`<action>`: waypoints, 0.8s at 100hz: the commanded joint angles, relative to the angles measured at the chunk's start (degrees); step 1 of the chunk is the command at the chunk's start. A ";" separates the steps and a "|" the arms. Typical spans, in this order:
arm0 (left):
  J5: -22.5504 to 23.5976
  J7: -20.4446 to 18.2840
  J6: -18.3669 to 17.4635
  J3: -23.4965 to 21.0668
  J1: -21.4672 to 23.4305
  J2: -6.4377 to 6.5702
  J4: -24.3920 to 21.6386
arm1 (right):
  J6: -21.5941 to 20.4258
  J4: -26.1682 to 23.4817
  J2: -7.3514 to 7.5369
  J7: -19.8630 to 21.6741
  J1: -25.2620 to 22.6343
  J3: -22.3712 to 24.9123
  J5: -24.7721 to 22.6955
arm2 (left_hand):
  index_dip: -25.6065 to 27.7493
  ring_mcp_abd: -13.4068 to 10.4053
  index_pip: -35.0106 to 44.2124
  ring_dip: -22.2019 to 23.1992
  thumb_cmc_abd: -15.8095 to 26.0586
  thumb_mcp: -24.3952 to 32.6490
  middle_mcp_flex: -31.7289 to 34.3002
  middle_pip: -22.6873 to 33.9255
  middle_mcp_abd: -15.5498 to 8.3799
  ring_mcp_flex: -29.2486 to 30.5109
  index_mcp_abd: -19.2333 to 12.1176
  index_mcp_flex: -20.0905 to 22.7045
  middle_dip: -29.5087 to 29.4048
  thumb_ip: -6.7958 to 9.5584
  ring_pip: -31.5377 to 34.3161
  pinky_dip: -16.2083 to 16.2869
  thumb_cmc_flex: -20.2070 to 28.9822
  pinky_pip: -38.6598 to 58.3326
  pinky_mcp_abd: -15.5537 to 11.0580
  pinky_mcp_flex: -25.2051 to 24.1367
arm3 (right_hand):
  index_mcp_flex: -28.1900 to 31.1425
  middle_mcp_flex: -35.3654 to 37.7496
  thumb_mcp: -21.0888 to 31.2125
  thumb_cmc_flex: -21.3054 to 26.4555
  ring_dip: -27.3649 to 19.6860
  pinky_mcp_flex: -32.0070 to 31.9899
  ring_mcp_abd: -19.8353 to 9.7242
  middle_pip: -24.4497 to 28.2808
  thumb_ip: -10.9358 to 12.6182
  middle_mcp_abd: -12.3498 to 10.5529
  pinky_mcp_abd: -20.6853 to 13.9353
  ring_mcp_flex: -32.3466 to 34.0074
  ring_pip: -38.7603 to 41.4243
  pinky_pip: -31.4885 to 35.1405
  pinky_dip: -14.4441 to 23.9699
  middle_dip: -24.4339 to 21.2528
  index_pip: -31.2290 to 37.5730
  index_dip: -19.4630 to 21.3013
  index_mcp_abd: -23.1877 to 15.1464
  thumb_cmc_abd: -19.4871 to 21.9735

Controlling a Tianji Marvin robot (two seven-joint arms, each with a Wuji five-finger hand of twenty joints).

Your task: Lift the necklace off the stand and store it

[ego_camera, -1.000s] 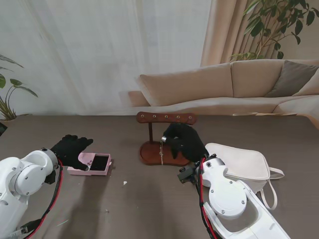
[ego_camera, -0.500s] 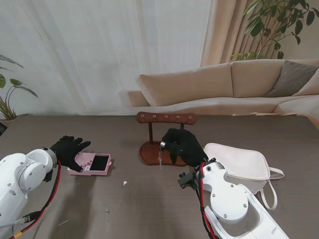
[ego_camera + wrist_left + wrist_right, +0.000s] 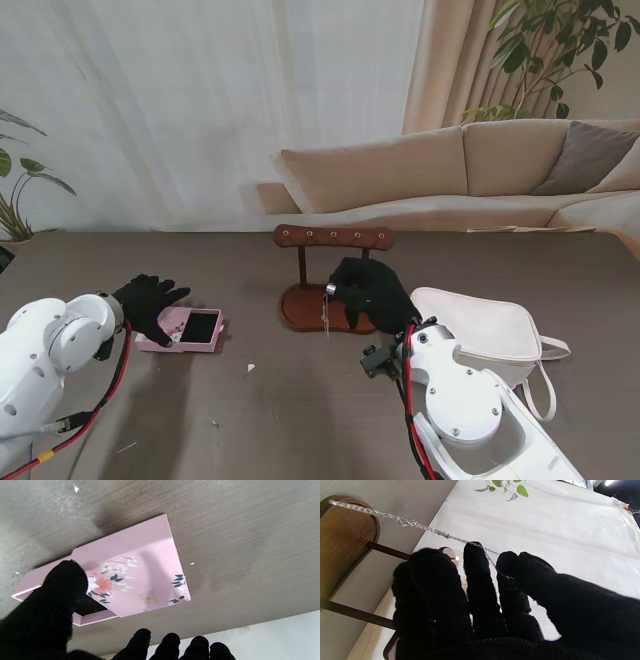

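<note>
Grainy brown tabletop [image 3: 300, 390], fine silver chain [image 3: 425, 526] pinched in knit-gloved right hand [image 3: 372, 290], left hand [image 3: 148, 303] spread, ungrasping, over glossy pink box [image 3: 140, 580]

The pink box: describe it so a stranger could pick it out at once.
Start at the wooden stand in the middle of the dark table and look to the robot's left, where the black-gloved left hand rests. The pink box lies flat under its fingertips. Its flowered lid is slid partly aside, exposing a black lining; the white bag on the right is plain.
</note>
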 commanded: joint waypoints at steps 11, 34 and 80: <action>0.48 -2.93 -0.95 0.69 -0.77 0.38 0.11 | 0.23 0.17 -0.22 0.38 -0.30 -0.15 0.35 | 1.69 -0.61 -0.45 -1.41 -4.61 7.12 -1.79 -0.56 0.06 -2.10 -1.63 -1.97 -0.63 -3.20 -1.61 -2.06 -6.59 -2.13 -1.82 -0.08 | 2.57 1.53 1.34 2.02 0.53 5.13 0.05 -0.14 0.31 -0.77 1.01 3.18 1.02 2.71 1.08 -0.08 1.31 0.76 -3.75 -0.07; 0.49 -3.55 -1.14 1.99 -1.37 0.56 1.05 | 0.32 0.20 -0.25 0.40 -0.28 -0.17 0.61 | 2.09 -0.62 -0.37 1.65 -6.52 13.24 -1.79 -0.58 -0.01 -1.92 -2.21 -1.89 -0.46 -4.62 -1.13 -2.06 -11.32 -2.06 -2.00 -0.04 | 2.59 1.48 1.43 2.11 0.52 5.13 0.11 -0.15 0.36 -0.72 0.94 3.16 1.04 2.73 1.10 -0.08 1.31 0.74 -3.75 -0.07; 0.24 -4.27 0.29 5.53 -2.00 0.78 3.15 | 0.47 0.30 -0.30 0.32 -0.50 -0.08 1.00 | 3.63 -0.53 0.58 11.18 -4.78 9.04 0.44 0.80 0.17 -1.49 -1.34 0.23 1.70 -4.00 2.21 -1.53 -9.25 -1.71 -1.27 -0.14 | 2.71 1.41 1.52 2.19 0.54 5.04 0.14 -0.14 0.39 -0.58 0.91 3.15 1.18 2.77 1.17 -0.07 1.27 0.78 -3.43 -0.17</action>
